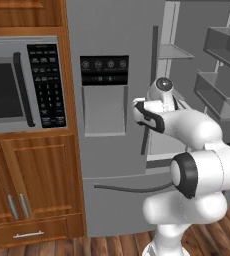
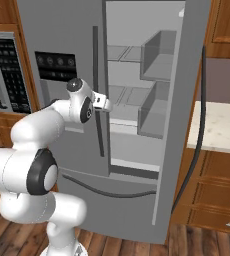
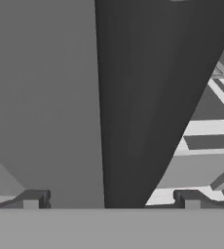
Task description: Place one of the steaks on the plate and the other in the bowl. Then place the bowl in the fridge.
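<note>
The grey fridge [image 1: 112, 50] [image 2: 62, 30] stands straight ahead. Its right door [image 2: 187, 100] is swung open, showing pale shelves [image 2: 124, 52] [image 1: 174, 50] and door bins [image 2: 157, 60]. My gripper [image 2: 104, 104] [image 3: 111, 199] is open at the left door's long dark handle [image 1: 153, 50] [image 2: 96, 60]. In the hand view that handle [image 3: 133, 97] rises very close, between the two fingertips [image 3: 33, 199], with nothing gripped. Whether the fingers touch it I cannot tell. The steaks, the plate and the bowl are out of view.
A built-in microwave [image 1: 22, 85] sits in wooden cabinets [image 1: 32, 190] left of the fridge. A pale stone counter [image 2: 219, 125] lies behind the open door on the right. The freezer drawer's curved handle [image 2: 107, 190] runs low across the front.
</note>
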Robot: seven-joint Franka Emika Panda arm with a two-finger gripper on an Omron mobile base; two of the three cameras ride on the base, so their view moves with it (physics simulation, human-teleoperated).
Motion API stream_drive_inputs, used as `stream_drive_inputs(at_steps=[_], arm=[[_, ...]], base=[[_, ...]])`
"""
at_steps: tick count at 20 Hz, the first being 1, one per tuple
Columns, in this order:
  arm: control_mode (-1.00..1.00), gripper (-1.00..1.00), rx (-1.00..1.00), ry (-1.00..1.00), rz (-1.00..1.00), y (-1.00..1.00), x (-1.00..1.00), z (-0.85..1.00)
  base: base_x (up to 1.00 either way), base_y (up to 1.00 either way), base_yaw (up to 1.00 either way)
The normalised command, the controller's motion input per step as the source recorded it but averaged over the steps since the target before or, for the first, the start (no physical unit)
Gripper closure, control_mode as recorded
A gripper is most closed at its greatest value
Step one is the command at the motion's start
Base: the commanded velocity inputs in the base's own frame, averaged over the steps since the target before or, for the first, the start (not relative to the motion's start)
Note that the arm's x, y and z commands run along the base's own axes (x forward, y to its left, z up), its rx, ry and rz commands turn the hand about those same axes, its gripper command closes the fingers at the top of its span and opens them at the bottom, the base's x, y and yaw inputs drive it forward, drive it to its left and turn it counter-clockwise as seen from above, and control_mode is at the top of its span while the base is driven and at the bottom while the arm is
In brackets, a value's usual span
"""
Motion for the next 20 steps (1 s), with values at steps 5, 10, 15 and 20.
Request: stream_drive_inputs(at_steps=[5,10,15,20], arm=[[-1.0,-1.0,0.0,-0.08,0.0,-0.04,-0.04,0.01],[-1.0,-1.0,0.0,-0.01,0.0,0.0,0.15,0.02],[-1.0,-1.0,-0.03,0.04,0.0,0.0,0.57,0.0],[-1.0,-1.0,0.0,-0.01,0.01,0.0,0.38,0.0]], base=[[0.0,0.0,0.0],[0.0,0.0,0.0],[0.0,0.0,0.0],[0.0,0.0,0.0]])
